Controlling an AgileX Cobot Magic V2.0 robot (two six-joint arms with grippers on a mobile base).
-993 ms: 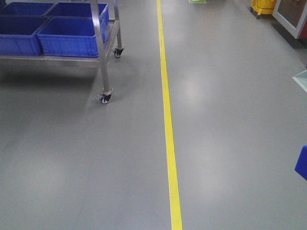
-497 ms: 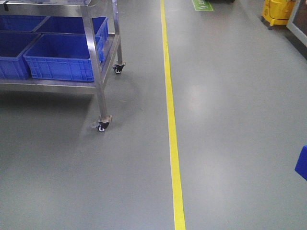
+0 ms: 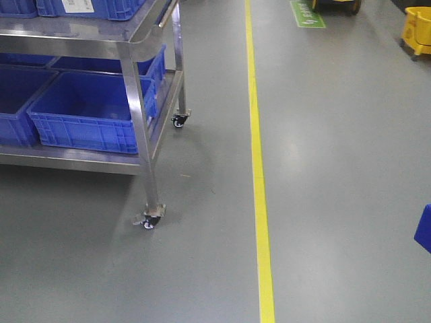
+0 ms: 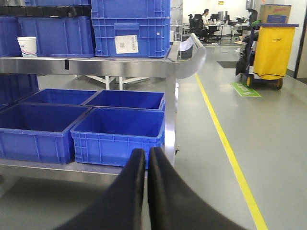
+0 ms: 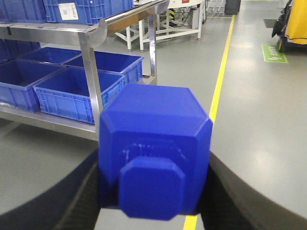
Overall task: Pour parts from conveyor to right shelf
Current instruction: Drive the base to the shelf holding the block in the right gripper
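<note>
The front-facing view looks from high up, tilted steeply down at the glossy grey floor (image 3: 337,168). The steel shelf rack with deep blue plastic bins (image 3: 135,94) sits in the upper left of its frame, and a yellow floor line (image 3: 259,168) runs up the middle. The left wrist view sits low and faces level over the black left gripper (image 4: 147,152) at bottom centre, with the rack close by and filling the left half. The right wrist view is also low. A bright blue plastic block with a round stud (image 5: 153,143), right at the lens, fills its centre. All three views share the rack's near end, the yellow line and a green floor marking (image 3: 306,13) at upper right.
</note>
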